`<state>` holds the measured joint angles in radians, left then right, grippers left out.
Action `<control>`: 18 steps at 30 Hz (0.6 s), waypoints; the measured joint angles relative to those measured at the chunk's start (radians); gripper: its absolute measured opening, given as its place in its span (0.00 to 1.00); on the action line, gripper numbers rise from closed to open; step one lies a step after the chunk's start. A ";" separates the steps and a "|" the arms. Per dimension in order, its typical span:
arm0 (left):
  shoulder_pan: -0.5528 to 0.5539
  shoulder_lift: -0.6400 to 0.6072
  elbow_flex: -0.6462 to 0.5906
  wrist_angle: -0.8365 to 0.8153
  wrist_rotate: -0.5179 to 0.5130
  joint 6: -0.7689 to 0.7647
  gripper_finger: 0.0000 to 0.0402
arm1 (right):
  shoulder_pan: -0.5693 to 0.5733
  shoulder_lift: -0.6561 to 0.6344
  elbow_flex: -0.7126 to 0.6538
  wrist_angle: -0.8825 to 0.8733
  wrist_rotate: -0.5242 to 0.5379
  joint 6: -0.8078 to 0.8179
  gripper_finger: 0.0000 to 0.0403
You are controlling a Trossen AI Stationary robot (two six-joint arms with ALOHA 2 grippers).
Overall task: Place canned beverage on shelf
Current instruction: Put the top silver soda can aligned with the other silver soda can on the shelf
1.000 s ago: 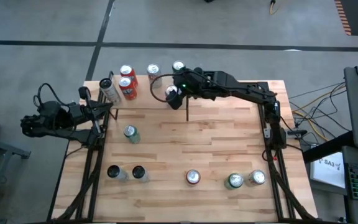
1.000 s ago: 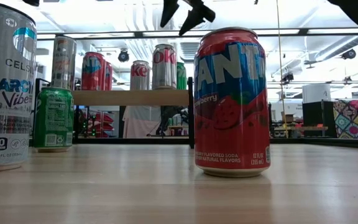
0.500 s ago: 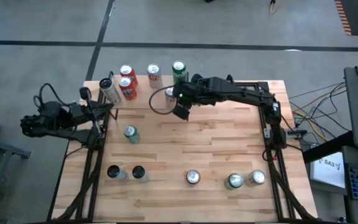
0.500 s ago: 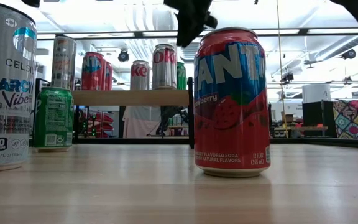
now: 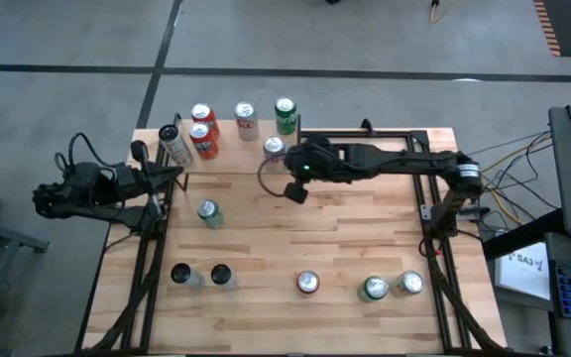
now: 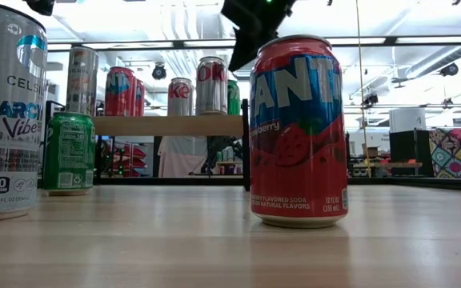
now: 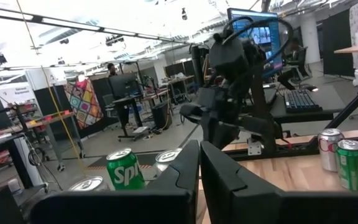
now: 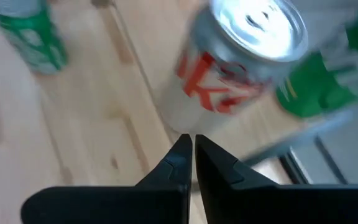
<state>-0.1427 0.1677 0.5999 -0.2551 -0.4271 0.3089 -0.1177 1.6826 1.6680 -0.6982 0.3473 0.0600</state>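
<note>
The shelf [image 5: 231, 159], a small light wood board with black posts, stands at the table's far left and bears several cans. One is a silver-and-red can [image 5: 274, 149] [image 8: 241, 62] standing upright on its base near the shelf's right near corner. My right gripper [image 5: 292, 186] [image 8: 191, 146] hangs shut and empty just on the near side of that can, above the tabletop. It also shows at the top of the low view [image 6: 250, 32]. My left gripper [image 5: 173, 175] [image 7: 199, 162] waits shut at the table's left edge, beside the shelf.
On the tabletop stand a green can [image 5: 207, 211], two dark-topped cans [image 5: 181, 273] [image 5: 221, 276], a red can [image 5: 308, 284] [image 6: 298, 132], and a green and a silver can [image 5: 375, 288] [image 5: 409, 284] near the front edge. The middle of the table is bare wood.
My right gripper has drawn back from the silver-and-red can toward the table's near edge, sunk lower and shut its fingers on nothing. The can stays upright on the shelf.
</note>
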 joint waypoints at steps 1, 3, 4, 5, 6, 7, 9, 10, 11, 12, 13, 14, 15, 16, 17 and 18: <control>0.000 0.000 0.000 0.000 0.000 -0.004 0.00 | 0.000 -0.024 -0.050 0.074 -0.011 -0.035 0.02; 0.000 0.000 0.000 0.000 0.000 -0.004 0.00 | 0.000 -0.068 -0.143 0.198 -0.016 -0.097 0.02; 0.000 0.000 0.000 0.000 0.000 -0.004 0.00 | -0.001 -0.086 -0.188 0.250 -0.017 -0.120 0.02; 0.000 0.000 0.000 0.000 0.000 -0.004 0.00 | -0.006 -0.103 -0.225 0.296 -0.017 -0.138 0.02; 0.000 0.000 0.000 0.000 0.000 -0.004 0.00 | -0.011 -0.120 -0.260 0.333 -0.017 -0.145 0.02; 0.000 0.000 0.000 0.000 0.000 -0.004 0.00 | -0.016 -0.133 -0.292 0.357 -0.016 -0.145 0.02; 0.000 0.000 0.000 0.000 0.000 -0.001 0.00 | -0.028 -0.158 -0.353 0.407 -0.016 -0.118 0.02; 0.000 0.000 0.000 0.000 0.000 0.003 0.00 | -0.033 -0.163 -0.384 0.432 -0.014 -0.101 0.02; 0.000 0.000 0.000 0.000 0.000 0.003 0.00 | -0.035 -0.167 -0.410 0.457 -0.014 -0.082 0.02; 0.000 0.000 0.000 0.000 0.000 0.003 0.00 | -0.038 -0.170 -0.433 0.481 -0.015 -0.070 0.02; 0.000 0.000 0.000 0.000 0.000 0.002 0.00 | -0.039 -0.170 -0.451 0.501 -0.015 -0.054 0.02; 0.000 0.000 0.000 0.000 0.000 -0.001 0.00 | -0.042 -0.170 -0.462 0.518 -0.015 -0.045 0.02; 0.000 0.000 0.000 0.000 0.000 -0.001 0.00 | -0.043 -0.170 -0.467 0.532 -0.016 -0.034 0.02; 0.000 0.000 0.000 0.000 0.000 -0.001 0.00 | -0.046 -0.170 -0.470 0.549 -0.016 -0.027 0.02; 0.000 0.000 0.000 0.000 0.000 -0.001 0.00 | -0.048 -0.167 -0.470 0.566 -0.015 -0.022 0.02; 0.000 0.000 0.000 0.000 0.000 0.000 0.00 | -0.053 -0.164 -0.470 0.586 -0.013 -0.019 0.02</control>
<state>-0.1425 0.1677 0.5999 -0.2550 -0.4271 0.3087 -0.1710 1.5184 1.1976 -0.1120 0.3339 0.0408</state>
